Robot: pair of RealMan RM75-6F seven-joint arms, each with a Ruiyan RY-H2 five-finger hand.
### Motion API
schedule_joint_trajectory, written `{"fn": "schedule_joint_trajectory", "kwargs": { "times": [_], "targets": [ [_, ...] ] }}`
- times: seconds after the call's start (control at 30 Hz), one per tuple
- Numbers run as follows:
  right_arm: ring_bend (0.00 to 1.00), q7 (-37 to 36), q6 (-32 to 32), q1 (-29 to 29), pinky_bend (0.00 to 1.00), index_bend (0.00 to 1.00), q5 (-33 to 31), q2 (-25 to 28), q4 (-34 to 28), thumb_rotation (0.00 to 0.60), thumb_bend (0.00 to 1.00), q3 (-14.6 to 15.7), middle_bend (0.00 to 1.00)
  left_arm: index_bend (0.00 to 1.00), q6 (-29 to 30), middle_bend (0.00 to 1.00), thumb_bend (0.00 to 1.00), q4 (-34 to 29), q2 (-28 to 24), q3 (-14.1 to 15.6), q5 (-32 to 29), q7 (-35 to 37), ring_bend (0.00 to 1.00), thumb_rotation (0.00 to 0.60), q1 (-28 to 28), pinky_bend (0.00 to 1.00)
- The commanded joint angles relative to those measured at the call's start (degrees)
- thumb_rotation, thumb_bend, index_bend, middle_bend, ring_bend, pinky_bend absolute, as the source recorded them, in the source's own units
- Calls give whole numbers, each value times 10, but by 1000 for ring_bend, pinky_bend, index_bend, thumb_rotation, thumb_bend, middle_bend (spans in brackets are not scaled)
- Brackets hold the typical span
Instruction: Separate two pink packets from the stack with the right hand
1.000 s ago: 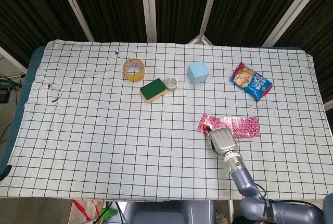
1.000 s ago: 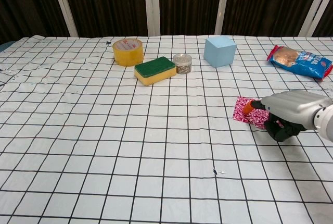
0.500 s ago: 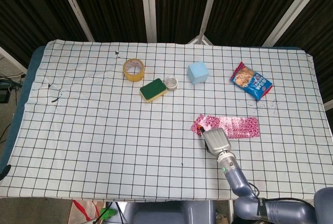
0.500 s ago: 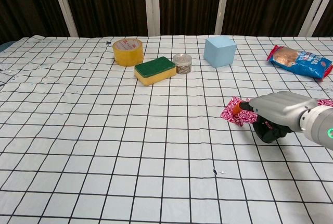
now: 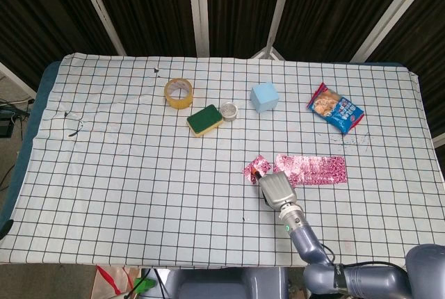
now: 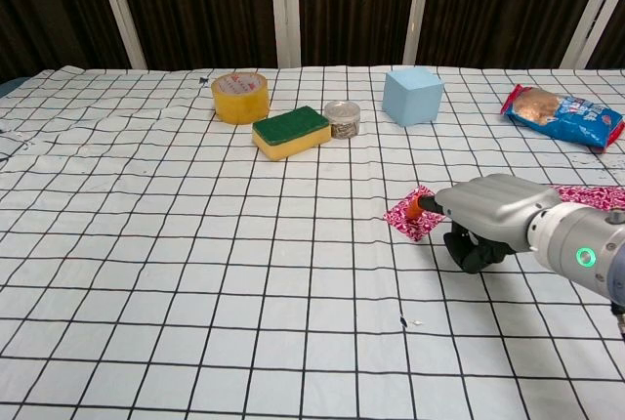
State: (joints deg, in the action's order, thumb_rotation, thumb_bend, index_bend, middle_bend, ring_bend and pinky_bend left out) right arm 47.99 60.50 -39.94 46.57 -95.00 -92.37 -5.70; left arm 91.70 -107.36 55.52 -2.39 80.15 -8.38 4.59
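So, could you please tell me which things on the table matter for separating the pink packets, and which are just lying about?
Part of the job:
- right hand, fingertip pressing on the pulled-out pink packet
- remaining pink stack

Just lying about:
- yellow tape roll
- green and yellow sponge
- small tin
- blue cube
- snack bag

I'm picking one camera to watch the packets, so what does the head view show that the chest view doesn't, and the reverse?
Only the head view shows the pink packet strip whole, plus every table edge. Only the chest view shows the right hand from the side, its curled fingers under the palm. Both show a fingertip on the separated pink packet, with the yellow tape roll, sponge and blue cube behind.
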Motion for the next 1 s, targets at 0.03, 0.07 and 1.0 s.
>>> {"fn": "schedule_joint_trajectory", "kwargs": {
  "times": [0.03,0.07,1.0],
  "targets": [
    [764,7,4,-5,567,186,1,-5,-7,600,772,2,813,155,1,0,325,1,-1,0,1,2,0,600,0,101],
    [764,9,6,-6,567,186,0,-7,-9,600,772,3,813,155,0,0,324,1,-1,0,1,3,0,600,0,101],
    [764,-23,58,9,567,186,-2,72,-72,600,772,-1,813,155,2,0,325,-2,3,1,2,-10,0,600,-1,101]
  ]
}}
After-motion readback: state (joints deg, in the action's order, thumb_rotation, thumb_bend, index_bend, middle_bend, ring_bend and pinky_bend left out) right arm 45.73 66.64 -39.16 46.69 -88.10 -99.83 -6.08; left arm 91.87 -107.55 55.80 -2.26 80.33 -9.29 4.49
